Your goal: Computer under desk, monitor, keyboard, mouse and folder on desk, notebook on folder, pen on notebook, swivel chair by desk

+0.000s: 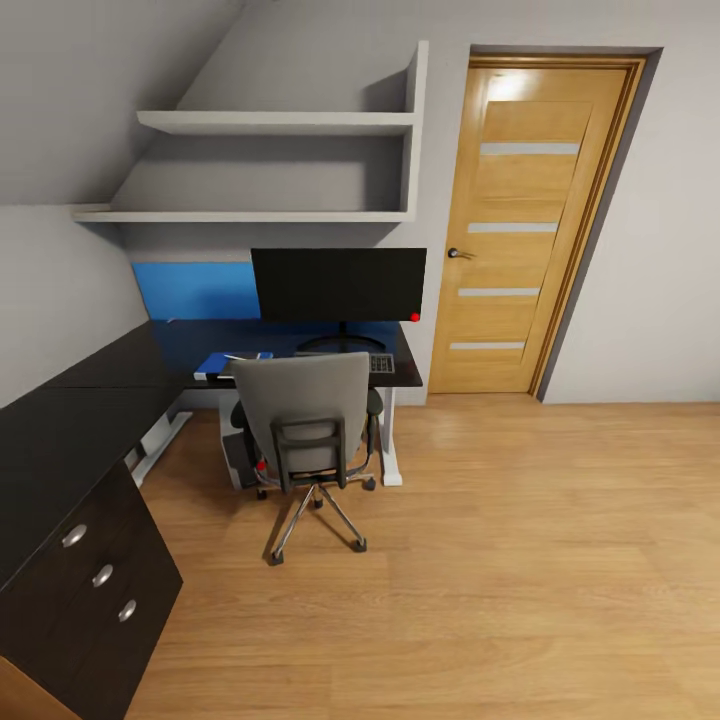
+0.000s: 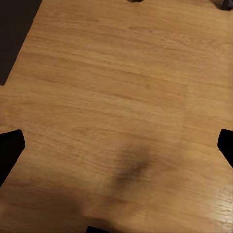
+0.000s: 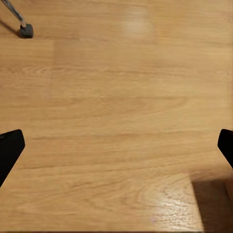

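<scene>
In the head view the monitor (image 1: 338,285) stands on the black desk (image 1: 90,400) in the far corner. The grey swivel chair (image 1: 305,420) is pushed up to the desk with its back toward me and hides most of the keyboard (image 1: 382,363). A blue folder (image 1: 212,364) lies on the desk left of the chair, with a thin pale item on it that I cannot name. The computer (image 1: 238,455) shows partly under the desk behind the chair. Mouse, notebook and pen cannot be made out. My left gripper (image 2: 118,148) and right gripper (image 3: 116,145) hang open over bare wood floor.
The desk's drawer unit (image 1: 100,575) stands close at the near left. A wooden door (image 1: 530,230) is shut at the right of the desk, and wall shelves (image 1: 280,170) hang above it. A chair castor (image 3: 25,30) shows in the right wrist view. Wood floor (image 1: 520,560) stretches to the right.
</scene>
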Controlling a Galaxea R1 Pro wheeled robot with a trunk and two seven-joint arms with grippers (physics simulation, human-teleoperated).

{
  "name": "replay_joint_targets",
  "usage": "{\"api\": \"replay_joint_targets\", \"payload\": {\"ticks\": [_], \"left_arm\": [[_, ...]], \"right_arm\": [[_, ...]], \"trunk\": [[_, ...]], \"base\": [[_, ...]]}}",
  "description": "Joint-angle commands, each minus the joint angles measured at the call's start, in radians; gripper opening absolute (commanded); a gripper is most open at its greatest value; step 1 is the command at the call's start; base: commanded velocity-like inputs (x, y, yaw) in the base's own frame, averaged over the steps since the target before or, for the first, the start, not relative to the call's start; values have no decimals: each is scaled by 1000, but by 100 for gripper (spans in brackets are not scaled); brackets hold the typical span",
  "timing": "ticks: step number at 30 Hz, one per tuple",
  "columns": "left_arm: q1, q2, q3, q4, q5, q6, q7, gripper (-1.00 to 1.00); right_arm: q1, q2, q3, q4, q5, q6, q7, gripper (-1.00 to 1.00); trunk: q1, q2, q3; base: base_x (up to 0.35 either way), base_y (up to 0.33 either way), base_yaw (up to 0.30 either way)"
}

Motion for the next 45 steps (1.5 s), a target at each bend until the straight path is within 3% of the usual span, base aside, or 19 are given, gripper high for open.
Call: {"api": "replay_joint_targets", "payload": {"ticks": [1,12,45], "left_arm": [[-1,0,-9,1,3,-3,6,100],[-1,-1,-9,1,3,-3,6,100],[-1,-4,-10,1,3,-3,8,100]], "right_arm": [[-1,2,9,3,-7,3,-3,100],[-1,0,8,2,-8,41,-3,100],[0,1,8,2,-8,43,-2,100]], "trunk": [[0,-1,-1],[0,-1,-1],[0,-1,-1]], "base": [[0,0,0],[0,0,0],[0,0,0]]}}
